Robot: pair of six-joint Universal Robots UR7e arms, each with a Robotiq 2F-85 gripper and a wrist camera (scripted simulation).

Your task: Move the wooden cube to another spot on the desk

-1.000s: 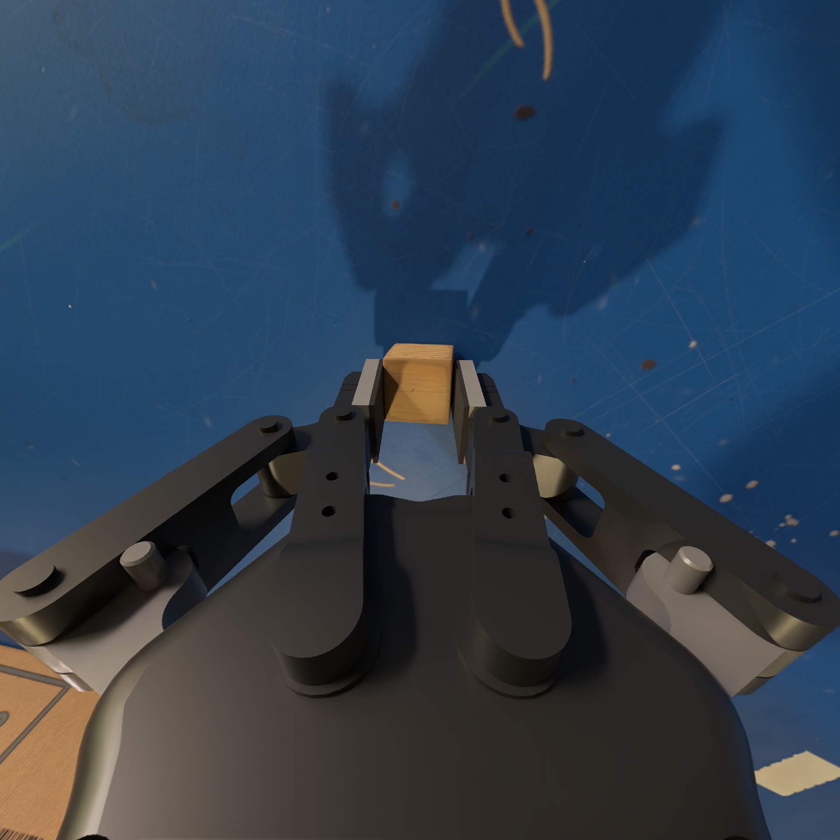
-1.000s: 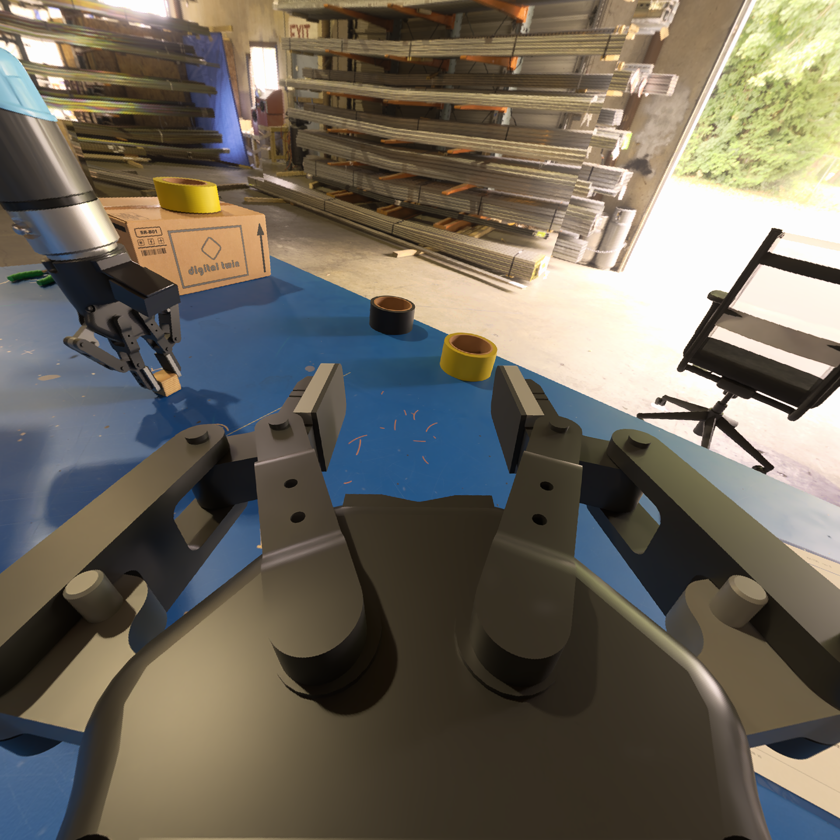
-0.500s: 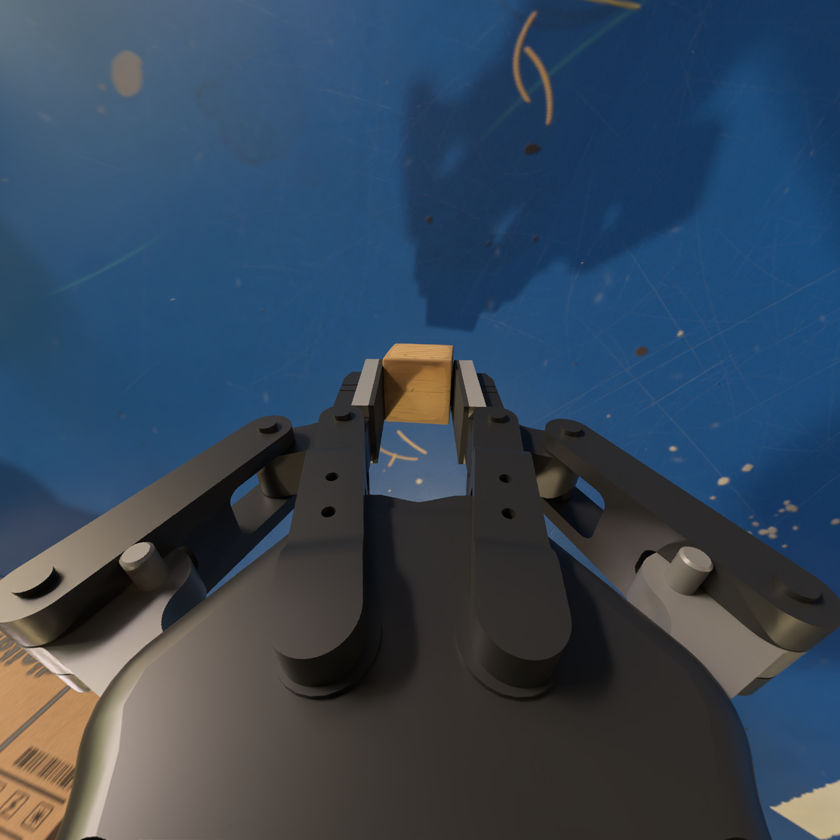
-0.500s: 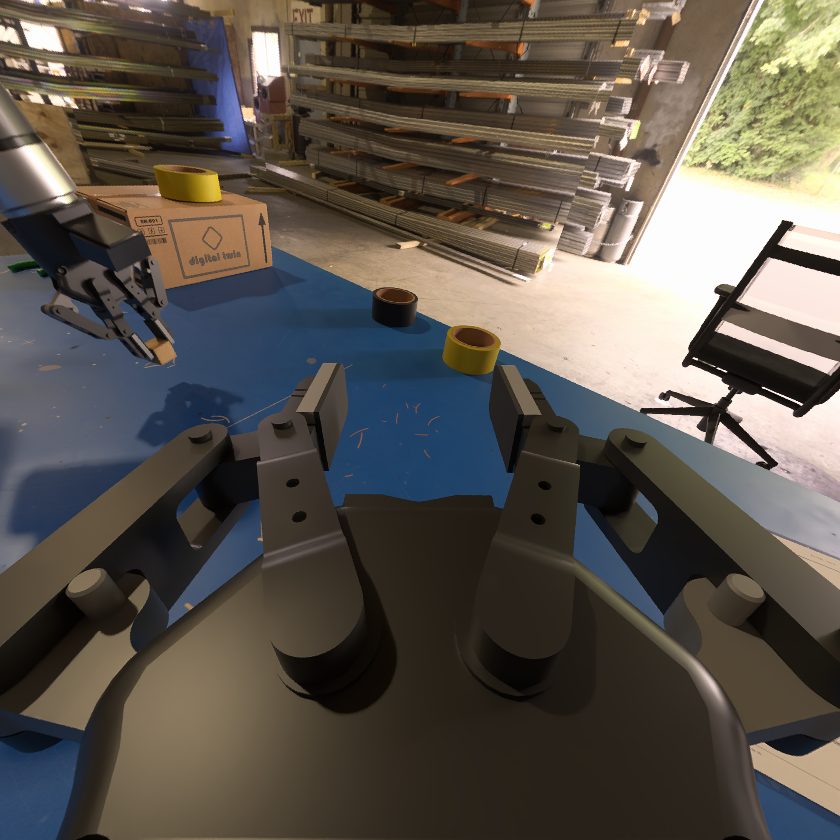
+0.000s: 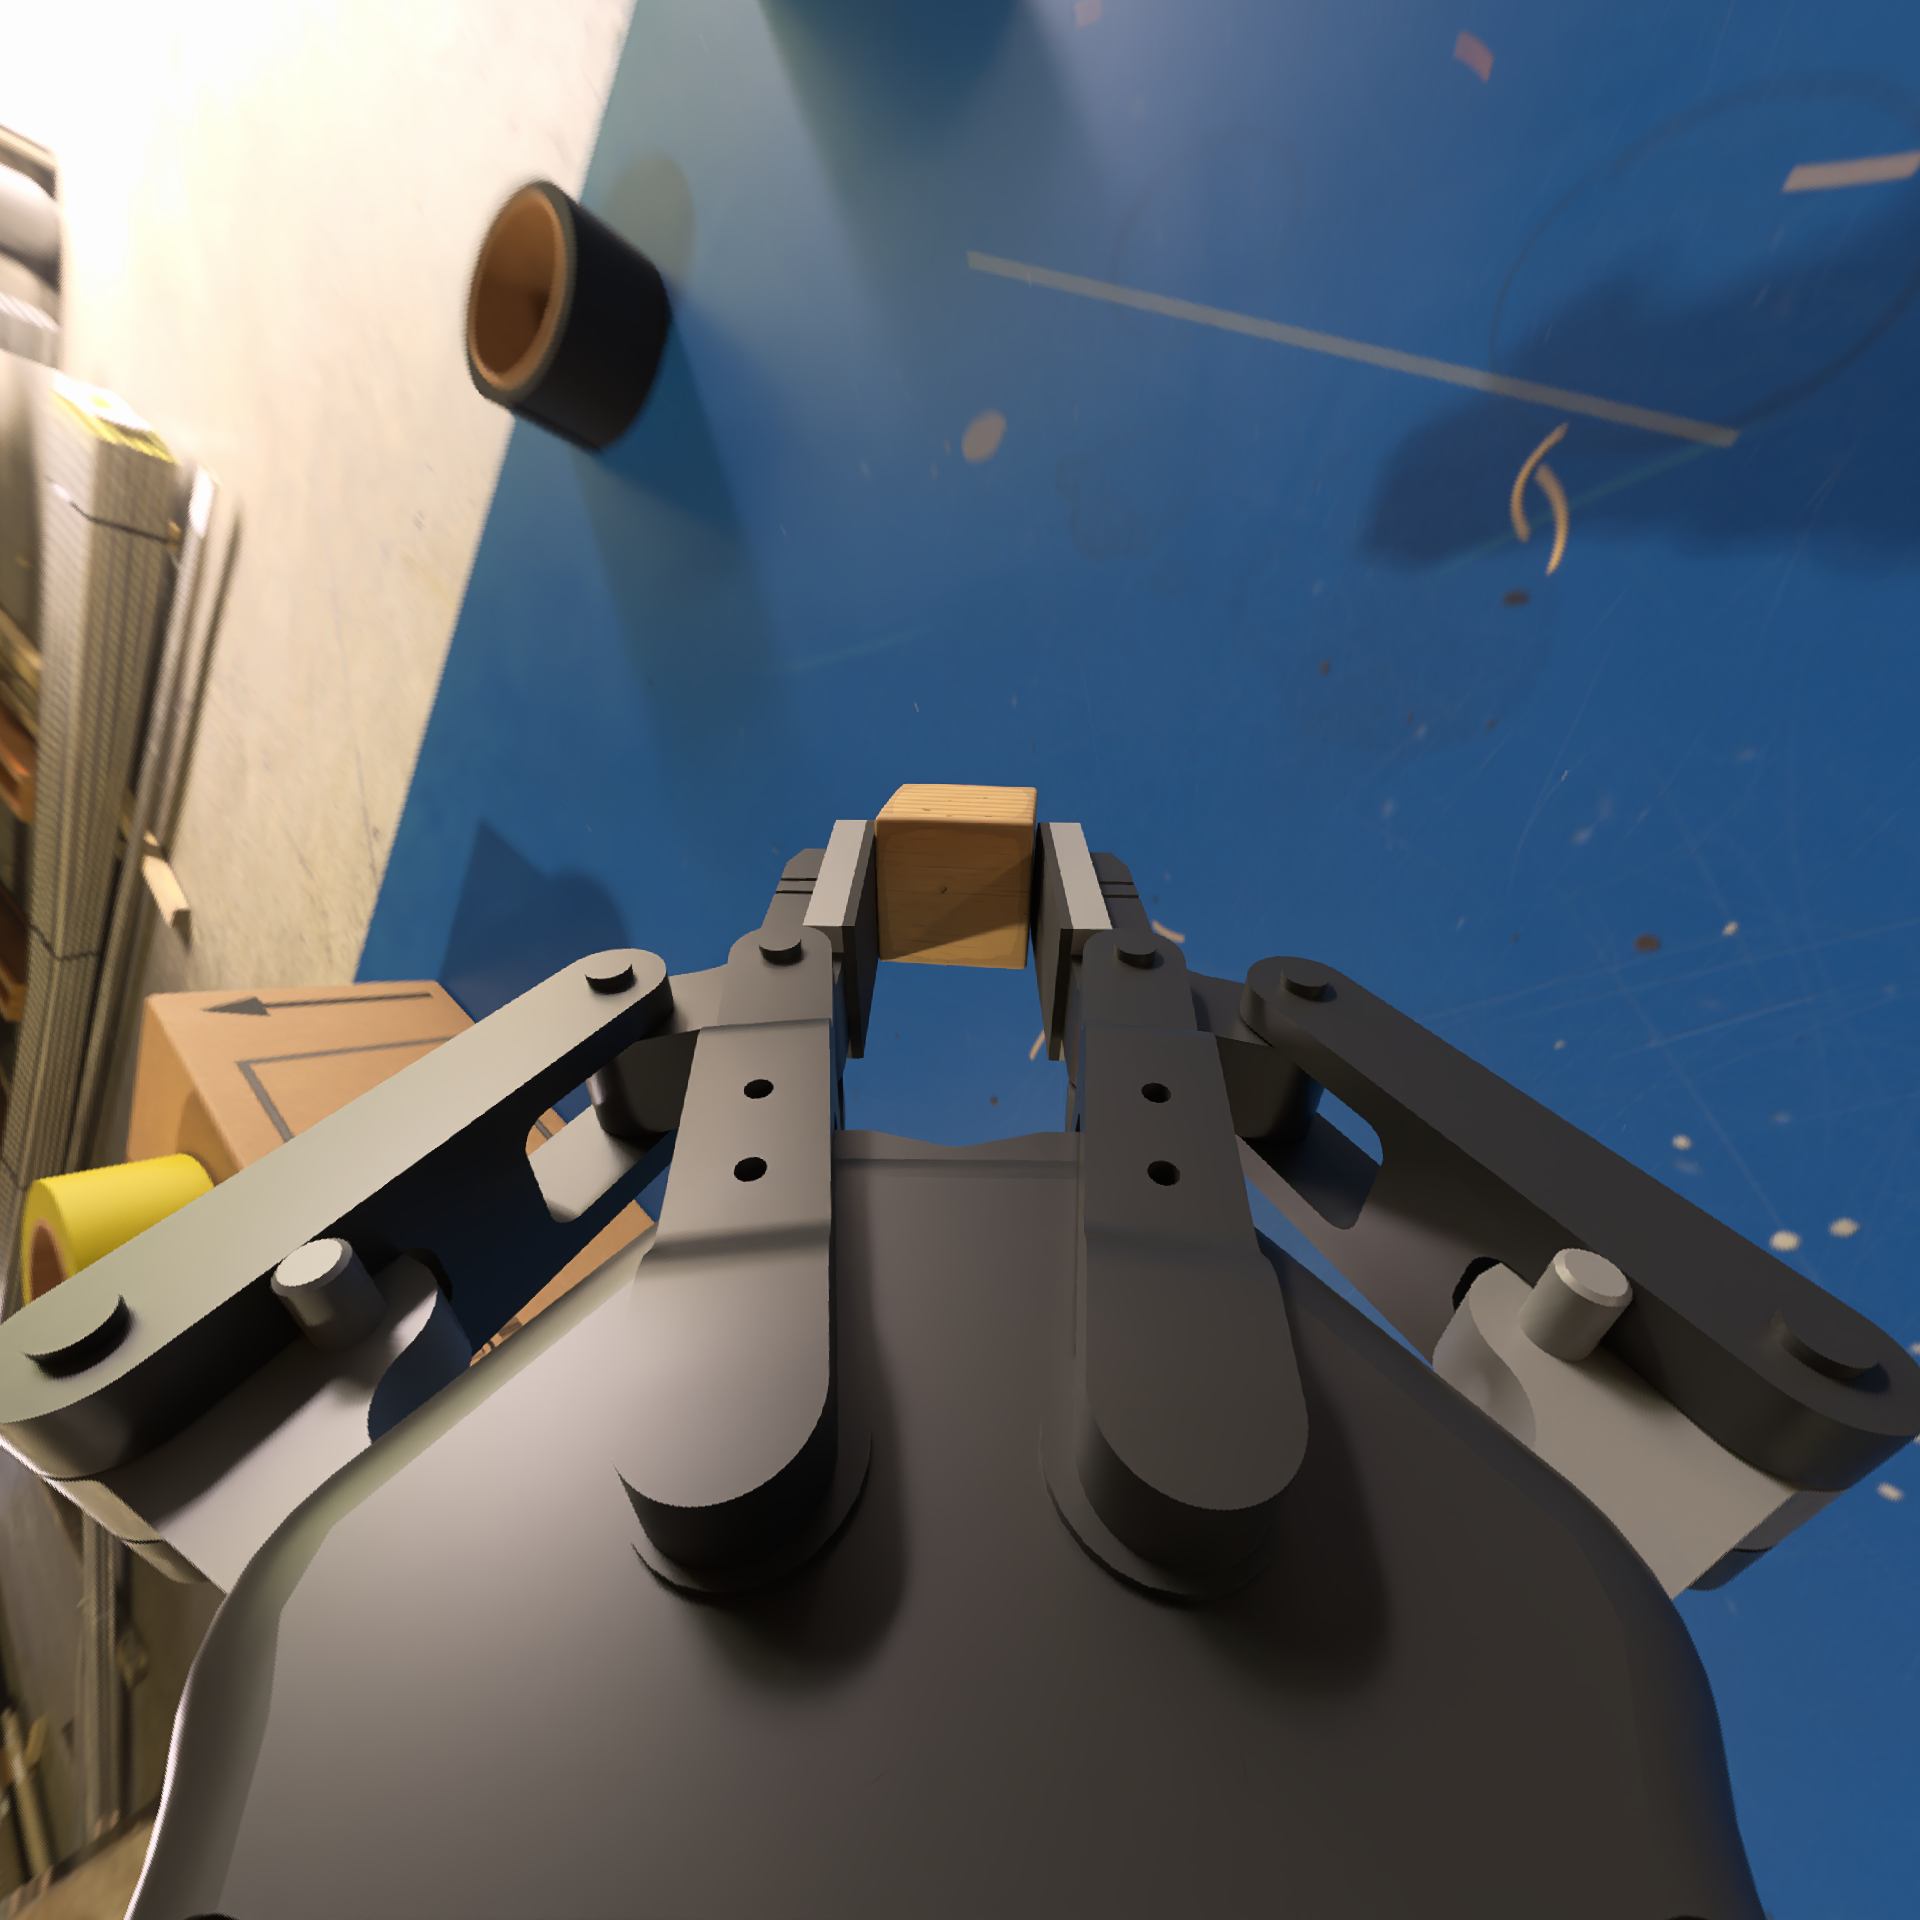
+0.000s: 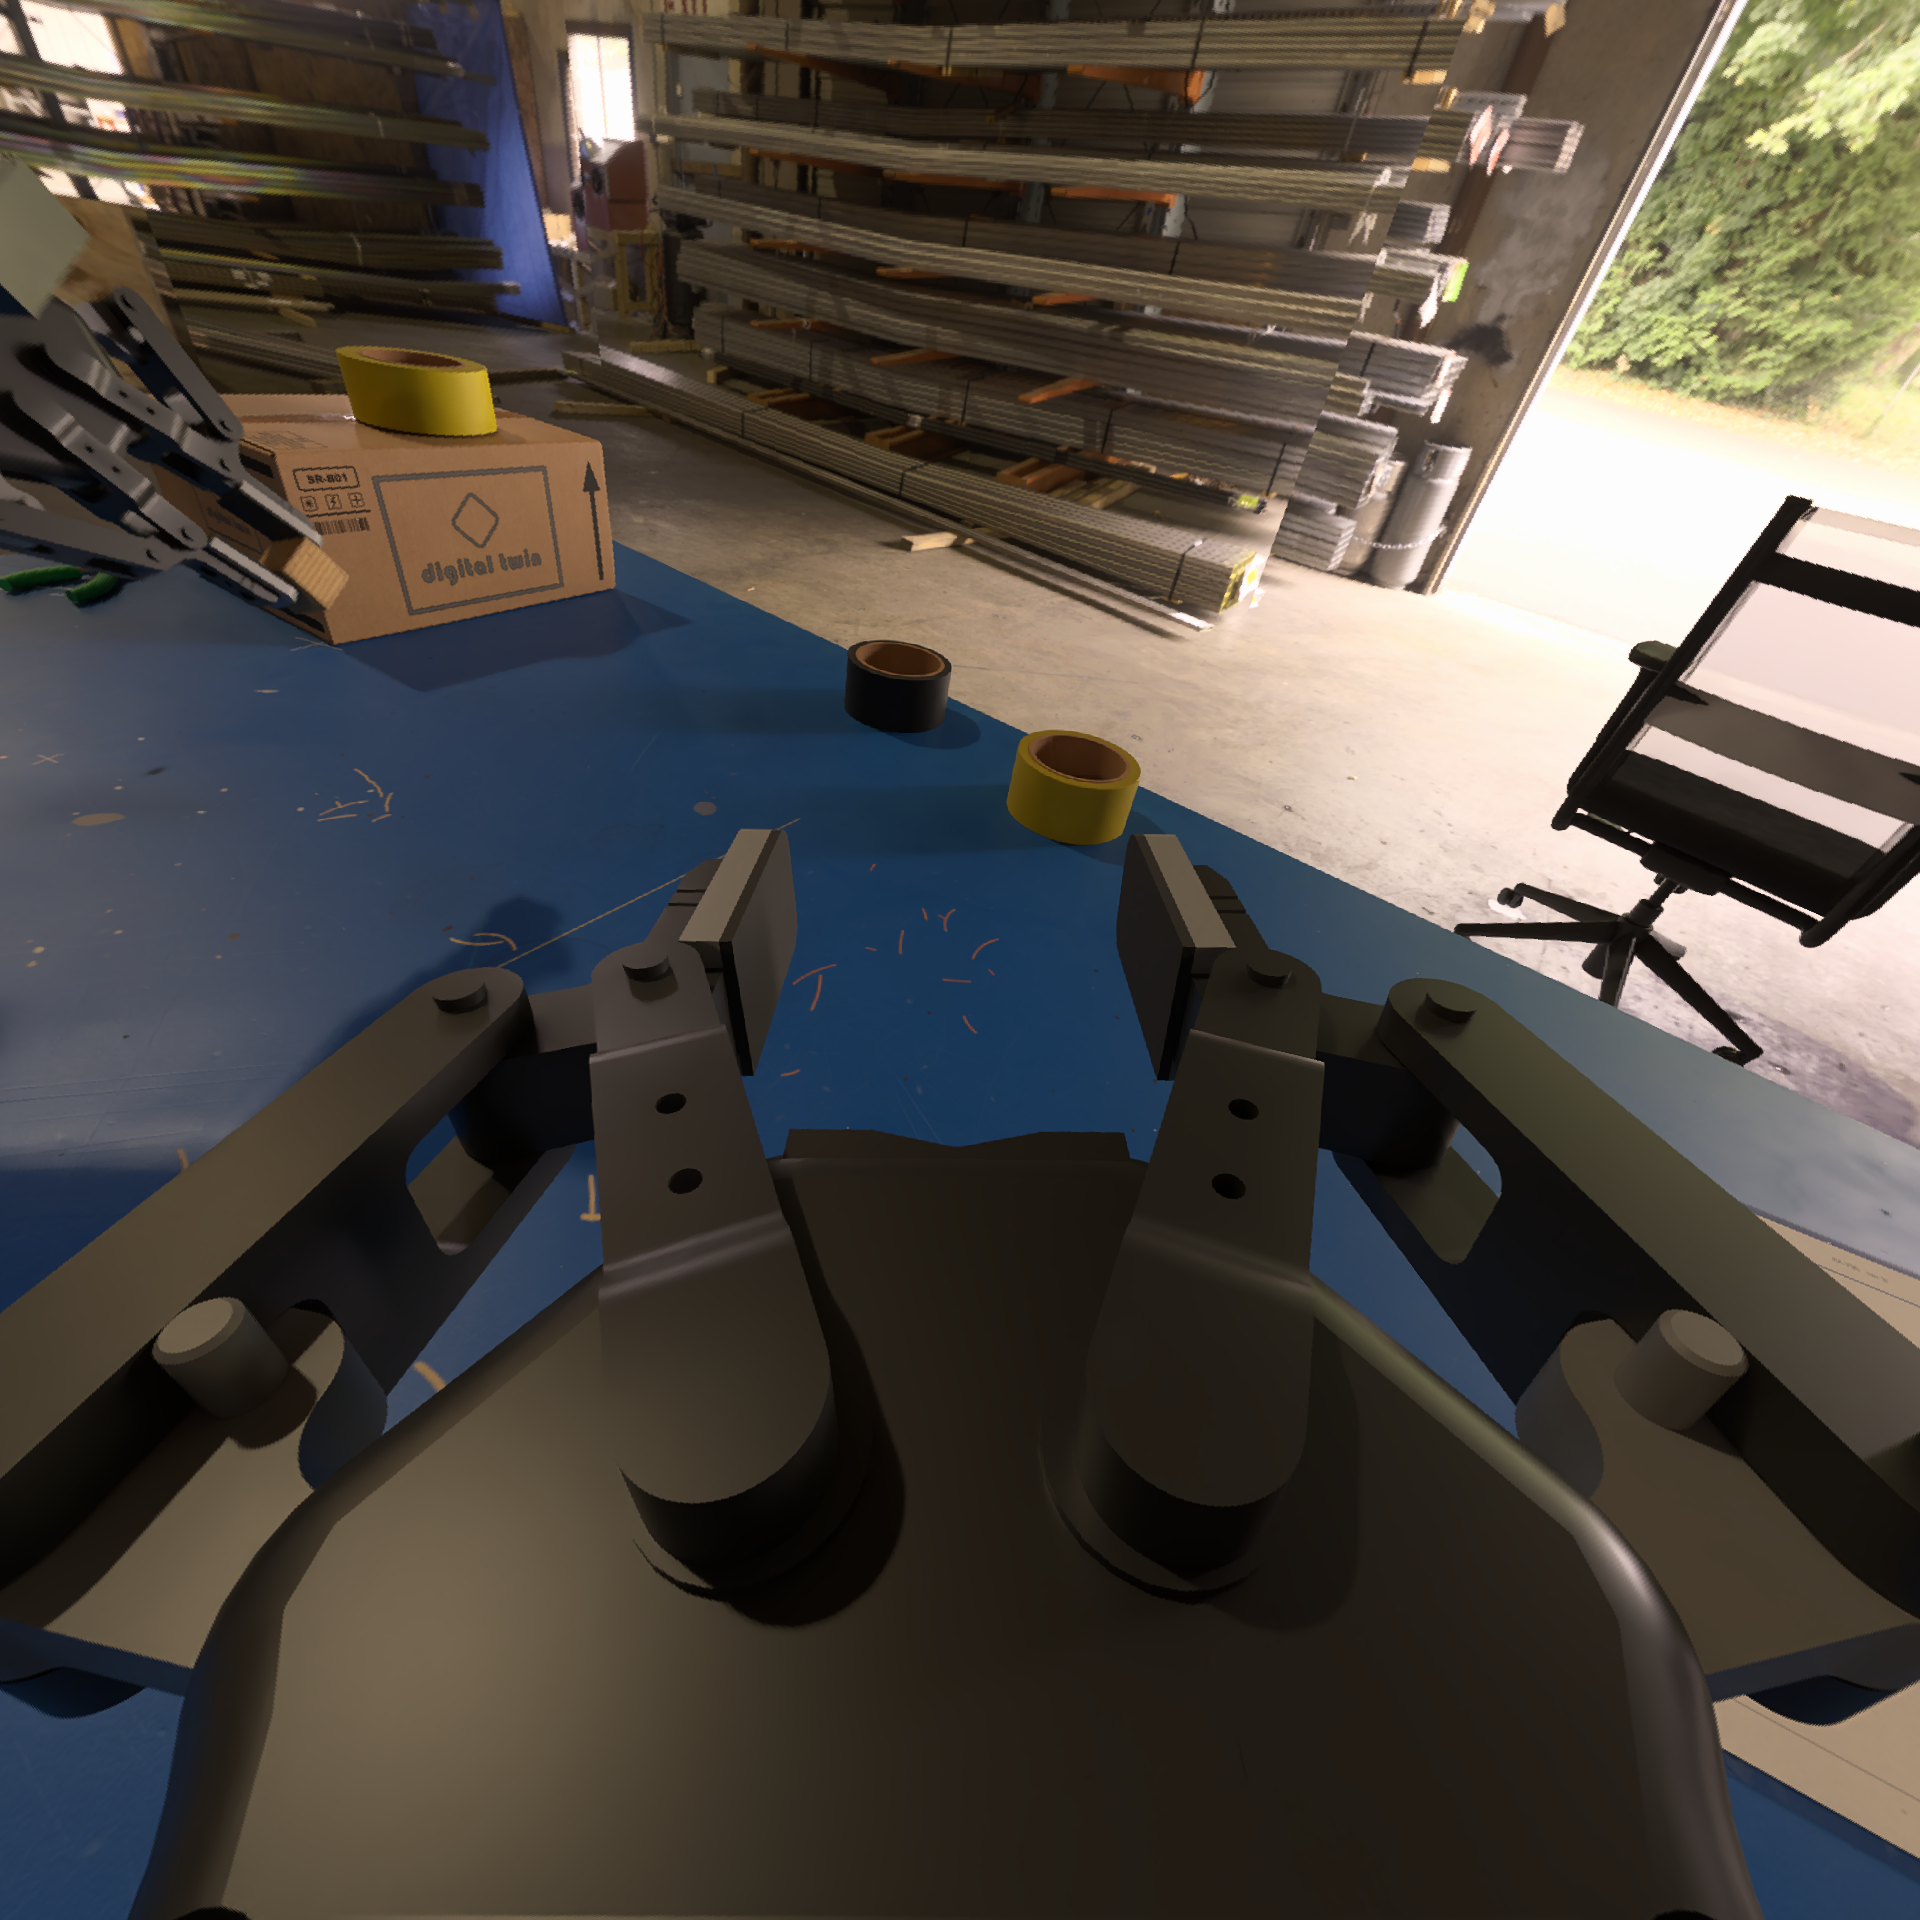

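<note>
Left end effector (image 5: 956, 883) clamps the small light-brown wooden cube (image 5: 956, 873) aloft near the blue worktop (image 5: 1351, 727) edge; only placement remains.

I count one wooden cube (image 5: 956, 873), pinched between the two pads of my left gripper (image 5: 954, 894). My grippers make two: the right gripper (image 6: 954, 925) is the other, with its two fingers spread apart.

Tape rolls come to three: one black tape roll (image 6: 898, 684) on the blue desk (image 6: 416, 779), one yellow tape roll (image 6: 1072, 784) beside it near the desk edge, and a second yellow roll (image 6: 416, 390) on top of the box. There is one cardboard box (image 6: 468, 520). I see one office chair (image 6: 1745, 769) on the floor past the desk.

Green-handled things (image 6: 52, 582) lie far left; too hidden to count.
</note>
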